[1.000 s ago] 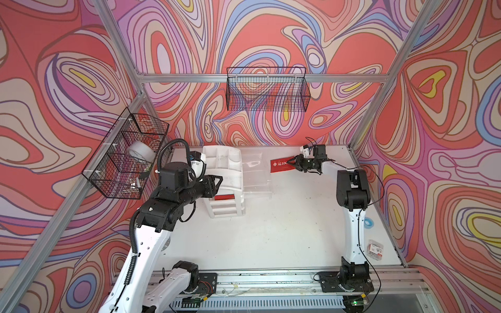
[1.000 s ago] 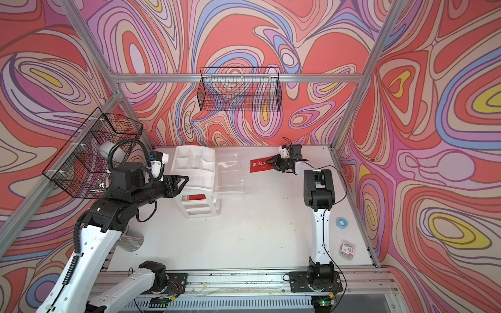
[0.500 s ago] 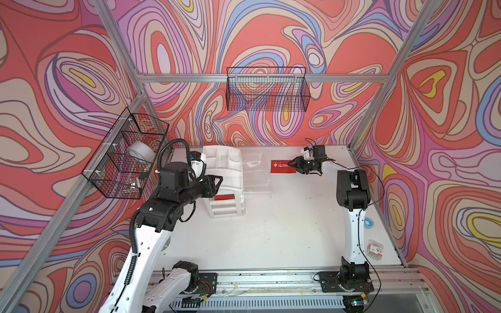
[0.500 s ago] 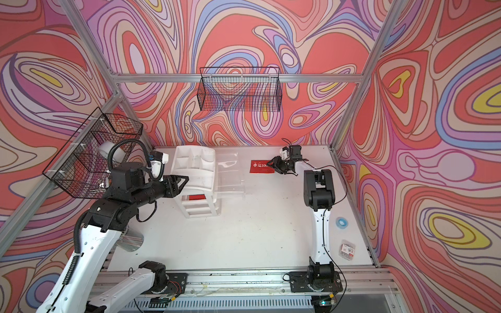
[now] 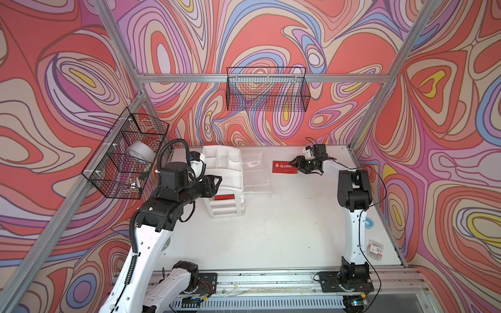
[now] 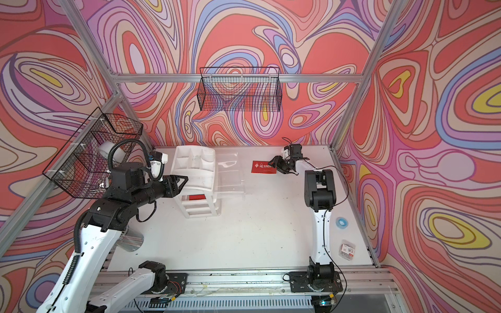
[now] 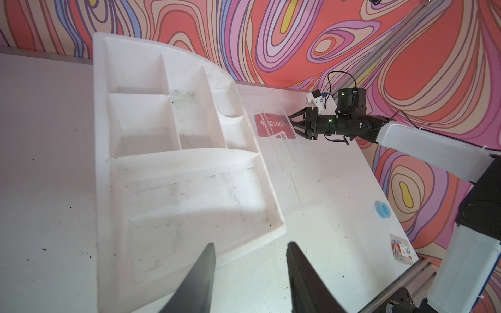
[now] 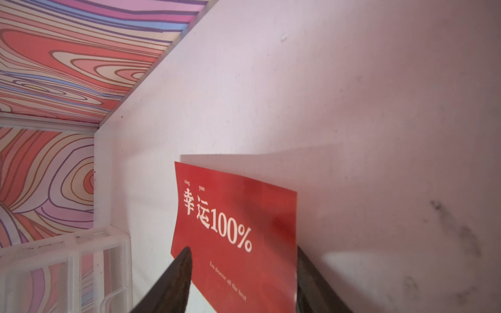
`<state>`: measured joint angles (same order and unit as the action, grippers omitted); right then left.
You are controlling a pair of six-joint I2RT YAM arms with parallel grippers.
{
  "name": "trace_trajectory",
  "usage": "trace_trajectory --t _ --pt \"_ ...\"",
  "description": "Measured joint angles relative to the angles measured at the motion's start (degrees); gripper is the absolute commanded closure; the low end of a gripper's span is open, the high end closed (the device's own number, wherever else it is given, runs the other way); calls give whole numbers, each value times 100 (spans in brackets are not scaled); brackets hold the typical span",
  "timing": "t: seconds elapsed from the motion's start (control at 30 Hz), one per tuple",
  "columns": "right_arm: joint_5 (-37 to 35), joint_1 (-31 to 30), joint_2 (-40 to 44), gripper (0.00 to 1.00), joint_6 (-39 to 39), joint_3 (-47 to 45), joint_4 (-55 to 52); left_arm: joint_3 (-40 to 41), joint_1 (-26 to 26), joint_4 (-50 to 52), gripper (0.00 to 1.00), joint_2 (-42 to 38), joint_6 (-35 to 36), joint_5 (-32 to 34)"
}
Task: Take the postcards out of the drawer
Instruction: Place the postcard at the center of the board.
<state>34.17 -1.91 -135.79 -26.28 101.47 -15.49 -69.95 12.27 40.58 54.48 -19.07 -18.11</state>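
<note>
Pointing L, R end effector (image 5: 296,166) at postcard (image 5: 283,167)

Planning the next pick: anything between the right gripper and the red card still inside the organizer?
Yes. The right gripper, open, is beside the postcard already out. Between it and the red card lie the pulled-out clear drawers, and the organizer's white top covers that card from above.

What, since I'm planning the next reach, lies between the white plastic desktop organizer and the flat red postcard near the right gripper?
Pulled-out clear plastic drawers, shown in both top views, span from the white plastic organizer toward the red postcard.
</note>
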Motion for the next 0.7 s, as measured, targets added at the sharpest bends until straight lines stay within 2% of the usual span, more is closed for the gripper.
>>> trace_trajectory --t 0.4,0.7 --pt "-374 22 140 38 203 354 -400 -2 -39 42 54 39 70 129" --pt "-529 90 909 39 385 46 -579 -334 -260 175 54 223 308 282"
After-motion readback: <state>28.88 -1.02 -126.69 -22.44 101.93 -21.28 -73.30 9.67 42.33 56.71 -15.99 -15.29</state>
